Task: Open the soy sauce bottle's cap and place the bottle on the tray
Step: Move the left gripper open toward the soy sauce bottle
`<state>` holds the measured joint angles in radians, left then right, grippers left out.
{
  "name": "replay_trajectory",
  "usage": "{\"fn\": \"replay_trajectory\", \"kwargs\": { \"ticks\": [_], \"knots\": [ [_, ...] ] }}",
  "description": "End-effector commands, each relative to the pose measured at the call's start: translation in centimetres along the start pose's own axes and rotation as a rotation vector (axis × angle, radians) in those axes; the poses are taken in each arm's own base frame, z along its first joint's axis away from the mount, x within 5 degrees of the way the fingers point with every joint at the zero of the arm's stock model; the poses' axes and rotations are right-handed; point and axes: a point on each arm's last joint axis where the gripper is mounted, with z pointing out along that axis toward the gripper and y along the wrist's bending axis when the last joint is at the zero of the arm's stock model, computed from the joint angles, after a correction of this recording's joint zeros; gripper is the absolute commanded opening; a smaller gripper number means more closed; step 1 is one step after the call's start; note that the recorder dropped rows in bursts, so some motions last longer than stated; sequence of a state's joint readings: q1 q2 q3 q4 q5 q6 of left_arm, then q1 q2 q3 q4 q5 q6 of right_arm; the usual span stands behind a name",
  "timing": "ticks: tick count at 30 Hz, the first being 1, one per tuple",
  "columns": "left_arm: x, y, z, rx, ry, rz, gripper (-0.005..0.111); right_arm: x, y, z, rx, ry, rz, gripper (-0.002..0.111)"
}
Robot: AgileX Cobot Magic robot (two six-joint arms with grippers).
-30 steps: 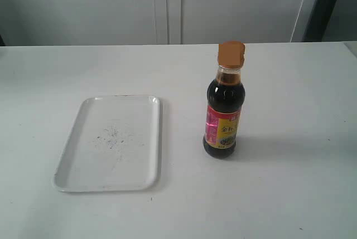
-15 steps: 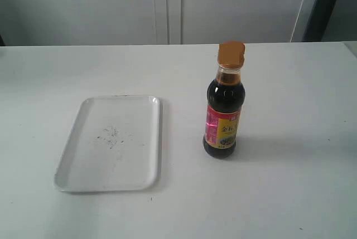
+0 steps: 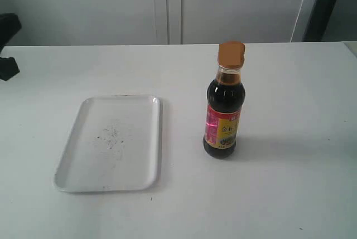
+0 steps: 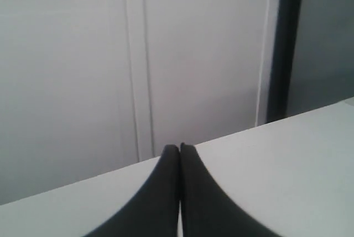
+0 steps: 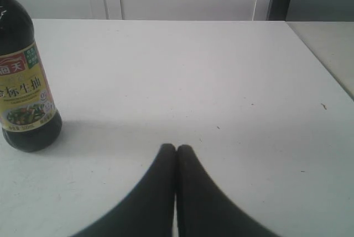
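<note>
bottle upright off the tray, cap down, both pincers together and empty

exterior view: the soy sauce bottle (image 3: 223,113) is stood upright on the bench (image 3: 290,183), near the tray (image 3: 159,138) but not on it, its cap (image 3: 231,53) folded shut, so no step is judged done yet; a dark bit of the left arm (image 3: 6,44) is seen at the edge. left wrist view: the left pincer (image 4: 180,149) is held together on nothing, pointed at a wall (image 4: 199,54). right wrist view: the right pincer (image 5: 176,148) is likewise closed and empty, aimed past the bottle, likely parked before a reach.

Soy sauce bottle (image 3: 223,105) stands well apart from tray (image 3: 134,161); open table (image 3: 182,138) strip between them. Left arm (image 3: 8,44) sits at table's far-left edge.
</note>
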<state>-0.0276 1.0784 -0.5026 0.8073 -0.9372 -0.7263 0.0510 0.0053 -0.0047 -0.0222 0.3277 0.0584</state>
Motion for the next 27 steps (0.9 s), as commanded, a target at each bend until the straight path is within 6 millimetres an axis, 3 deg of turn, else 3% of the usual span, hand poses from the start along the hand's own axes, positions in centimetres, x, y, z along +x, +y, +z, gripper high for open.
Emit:
{"fn": "replay_trajectory", "kwargs": {
  "ticks": [1, 11, 15, 17, 19, 21, 22, 27],
  "knots": [
    [0.2, -1.2, 1.7, 0.134, -0.018, 0.006, 0.000, 0.0, 0.0, 0.0, -0.001, -0.012, 0.002, 0.000],
    [0.5, -4.6, 5.9, 0.338, -0.004, 0.011, 0.000, 0.0, 0.0, 0.0, -0.001, -0.012, 0.002, 0.000],
    [1.5, -5.8, 7.2, 0.452, -0.071, -0.038, 0.003, 0.0, 0.0, 0.0, -0.001, -0.012, 0.002, 0.000],
    [2.9, -5.7, 7.8, 0.461, -0.043, -0.055, 0.019, 0.0, 0.0, 0.0, -0.001, -0.012, 0.002, 0.000],
    [4.0, -5.6, 8.3, 0.457, -0.012, -0.068, 0.049, 0.0, 0.0, 0.0, -0.001, -0.012, 0.002, 0.000],
    [4.9, -5.6, 9.2, 0.474, 0.033, -0.138, 0.096, 0.0, 0.0, 0.0, -0.001, -0.012, 0.002, 0.000],
    [5.0, -5.7, 9.4, 0.486, 0.043, -0.144, 0.106, 0.0, 0.0, 0.0, -0.001, -0.012, 0.002, 0.000],
    [5.1, -7.5, 9.7, 0.578, 0.054, -0.110, 0.105, 0.0, 0.0, 0.0, -0.001, -0.012, 0.002, 0.000]
  ]
}}
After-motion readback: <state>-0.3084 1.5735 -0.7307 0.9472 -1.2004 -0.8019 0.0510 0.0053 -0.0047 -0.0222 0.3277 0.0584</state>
